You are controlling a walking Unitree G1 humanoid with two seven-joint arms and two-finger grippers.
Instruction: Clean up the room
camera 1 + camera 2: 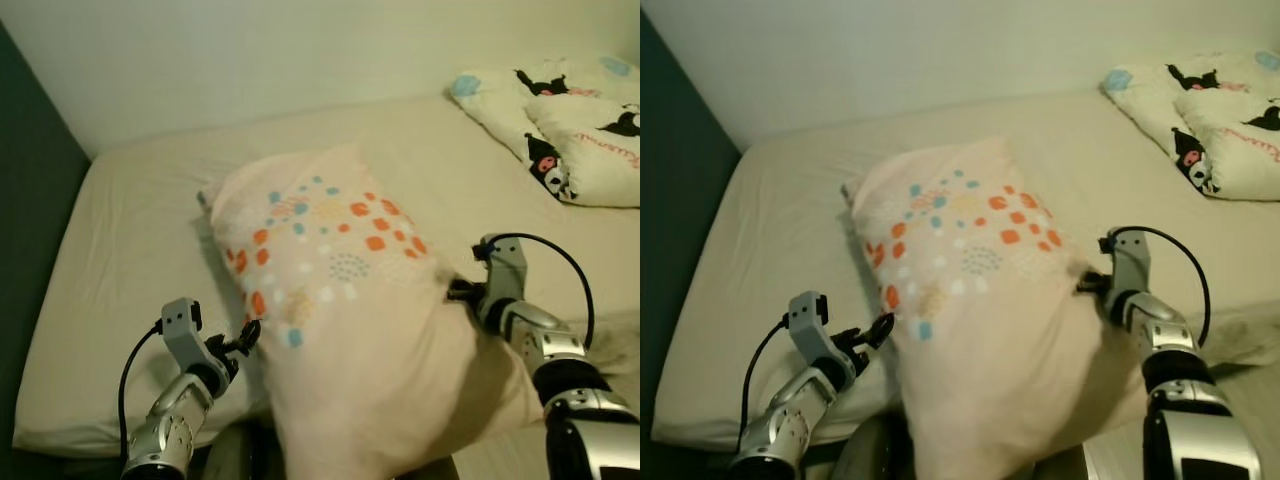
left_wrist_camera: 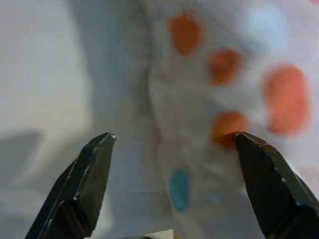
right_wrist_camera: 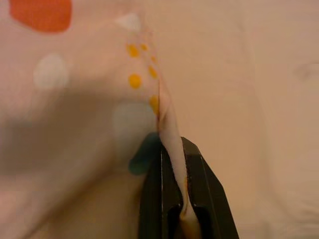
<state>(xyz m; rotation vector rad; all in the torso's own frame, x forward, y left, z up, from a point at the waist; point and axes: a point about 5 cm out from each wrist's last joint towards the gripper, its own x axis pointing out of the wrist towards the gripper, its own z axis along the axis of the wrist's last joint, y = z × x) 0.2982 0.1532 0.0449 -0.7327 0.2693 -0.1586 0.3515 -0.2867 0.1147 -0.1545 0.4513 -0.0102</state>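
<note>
Head views: we see the pillow, pale pink with orange and blue spots, standing tilted on the near part of the bed. The left end effector sits at the pillow's left edge, the right end effector at its right edge. A cartoon-print quilt lies bunched at the bed's far right corner.

Left wrist view: we see the two fingers spread apart, spotted fabric just beyond them, one tip against an orange dot.

Right wrist view: we see the fingers pressed together, clamped on the pillow's seam edge.
</note>
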